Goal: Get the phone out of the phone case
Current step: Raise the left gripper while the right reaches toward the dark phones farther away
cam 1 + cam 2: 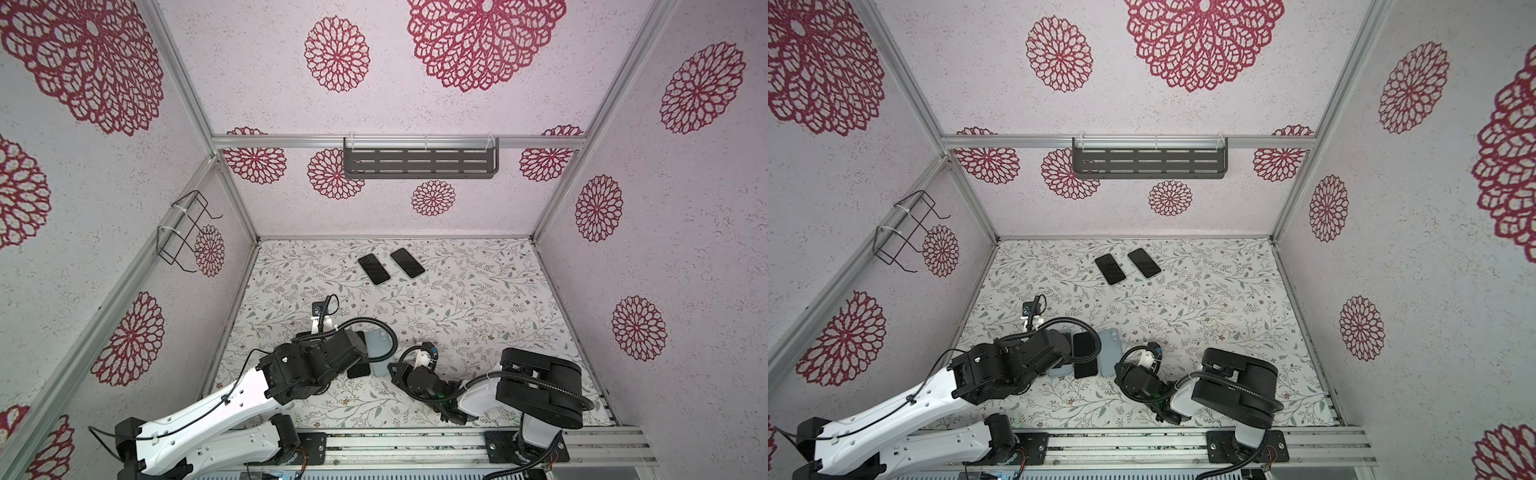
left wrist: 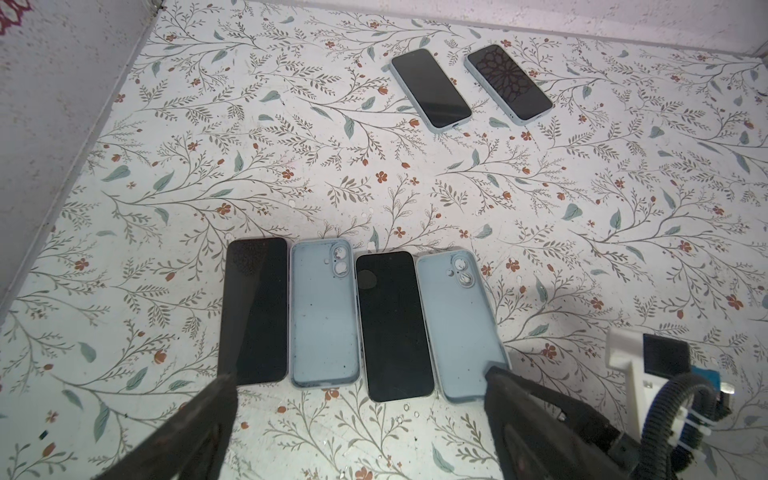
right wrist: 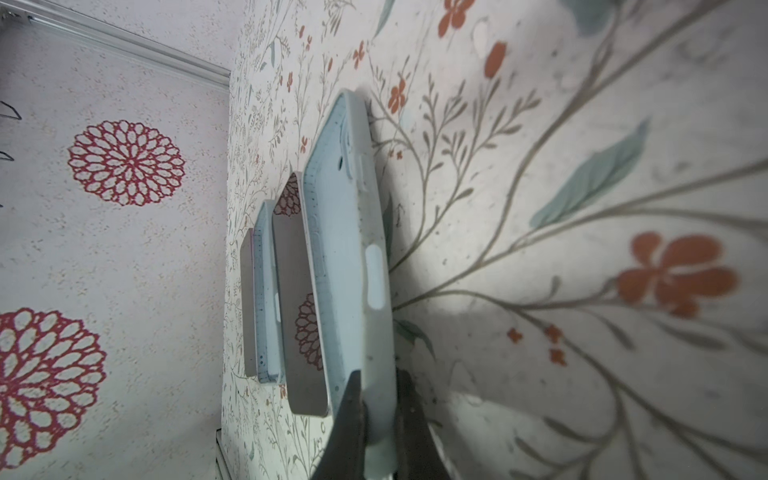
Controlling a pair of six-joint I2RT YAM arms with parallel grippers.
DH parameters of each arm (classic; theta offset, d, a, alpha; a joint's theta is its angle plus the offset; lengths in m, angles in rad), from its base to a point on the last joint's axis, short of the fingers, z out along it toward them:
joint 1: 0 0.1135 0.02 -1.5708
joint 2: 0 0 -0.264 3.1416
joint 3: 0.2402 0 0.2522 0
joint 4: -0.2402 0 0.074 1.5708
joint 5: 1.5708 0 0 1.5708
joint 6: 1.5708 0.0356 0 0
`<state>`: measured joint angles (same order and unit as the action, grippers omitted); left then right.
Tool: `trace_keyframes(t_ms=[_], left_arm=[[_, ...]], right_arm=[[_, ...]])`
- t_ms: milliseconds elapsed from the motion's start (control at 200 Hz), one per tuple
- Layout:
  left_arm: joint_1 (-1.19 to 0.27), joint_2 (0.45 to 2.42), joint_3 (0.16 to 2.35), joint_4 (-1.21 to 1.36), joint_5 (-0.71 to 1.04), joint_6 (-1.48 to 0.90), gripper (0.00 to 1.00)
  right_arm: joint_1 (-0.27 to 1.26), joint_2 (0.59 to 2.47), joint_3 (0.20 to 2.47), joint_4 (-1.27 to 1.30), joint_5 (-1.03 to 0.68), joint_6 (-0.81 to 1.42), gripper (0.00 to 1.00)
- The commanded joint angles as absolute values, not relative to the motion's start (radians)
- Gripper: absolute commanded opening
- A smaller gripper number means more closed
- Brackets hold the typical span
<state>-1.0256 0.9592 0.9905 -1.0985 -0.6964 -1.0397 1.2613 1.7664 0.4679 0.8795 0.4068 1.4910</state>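
Item: empty phone case point(image 1: 380, 353), lower centre in a top view, beside its freed phone point(image 2: 395, 328); right fingers point(image 3: 353, 415) clenched on its end, apparently; left fingers point(image 2: 208, 415) released. Next, likely: let go, reach cased phones point(image 1: 373, 269).

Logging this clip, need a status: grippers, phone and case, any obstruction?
Left gripper open over bare phones. Right gripper shut on rightmost empty blue case, end rim. Two cased phones at back. Nothing blocking.
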Motion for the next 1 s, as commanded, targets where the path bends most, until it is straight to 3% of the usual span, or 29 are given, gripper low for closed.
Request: trace_keyframes(t_ms=[0,305,585,761,886,996], left_arm=[[-1.013,0.945,1.015,-1.099,-0.703,-1.023,0.97],[-0.993,0.935,1.003,-1.070,-0.682,-1.003,0.97],[-0.916,0.958,1.011,-0.988,-0.598,-0.955,0.97],[-0.802,1.022,1.033,-0.892,-0.476,-0.893,0.97],[-0.694,1.061,1.039,-0.809,-0.364,-0.855,0.97],[-0.577,1.092,1.023,-0.697,-0.221,-0.827,0.97]], right_arm=[[1.290,1.790,0.492,0.888,0.444,1.583,0.00],[1.304,1.825,0.549,0.874,0.444,1.594,0.02],[1.301,1.720,0.472,0.820,0.427,1.537,0.52],[1.298,1.542,0.436,0.612,0.454,1.440,0.97],[1.273,1.371,0.431,0.403,0.468,1.292,0.99],[1.184,1.244,0.504,0.171,0.417,1.020,0.99]])
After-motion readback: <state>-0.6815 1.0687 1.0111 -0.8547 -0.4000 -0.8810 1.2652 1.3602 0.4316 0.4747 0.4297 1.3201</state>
